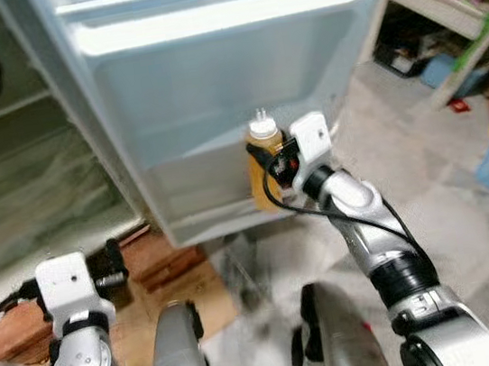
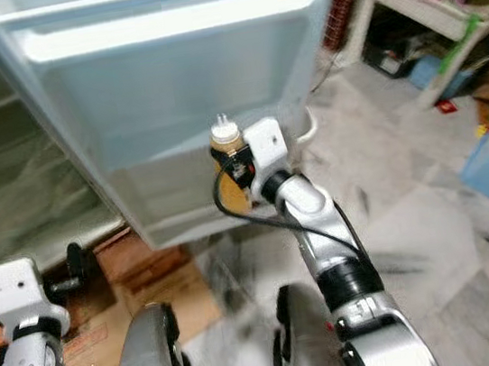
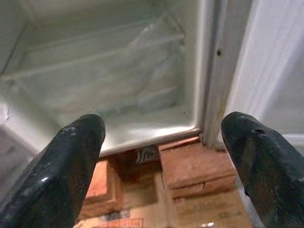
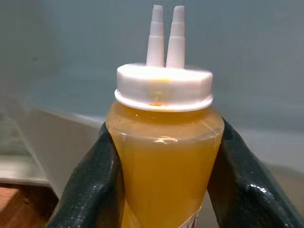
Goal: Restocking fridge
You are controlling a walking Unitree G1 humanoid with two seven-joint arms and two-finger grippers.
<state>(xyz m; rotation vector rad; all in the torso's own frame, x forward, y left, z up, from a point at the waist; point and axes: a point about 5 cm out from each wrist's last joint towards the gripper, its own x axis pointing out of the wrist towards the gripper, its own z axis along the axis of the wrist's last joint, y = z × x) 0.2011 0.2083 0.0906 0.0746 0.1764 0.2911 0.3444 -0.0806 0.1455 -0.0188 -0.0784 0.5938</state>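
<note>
Amber sauce bottle [image 1: 266, 166] upright, clamped in right gripper [image 4: 161, 175] at lower door shelf [image 1: 199, 185], long axis vertical, shelf just beyond; left gripper [image 3: 161, 156] spread, empty, low by fridge [image 3: 118, 85].

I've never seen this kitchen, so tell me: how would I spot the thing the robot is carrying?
Find the open fridge door; at its lowest shelf the right tool grips a squeeze bottle. It is full of orange-yellow sauce, and its white cap with two thin nozzles sets it apart.

No legible text anywhere.
</note>
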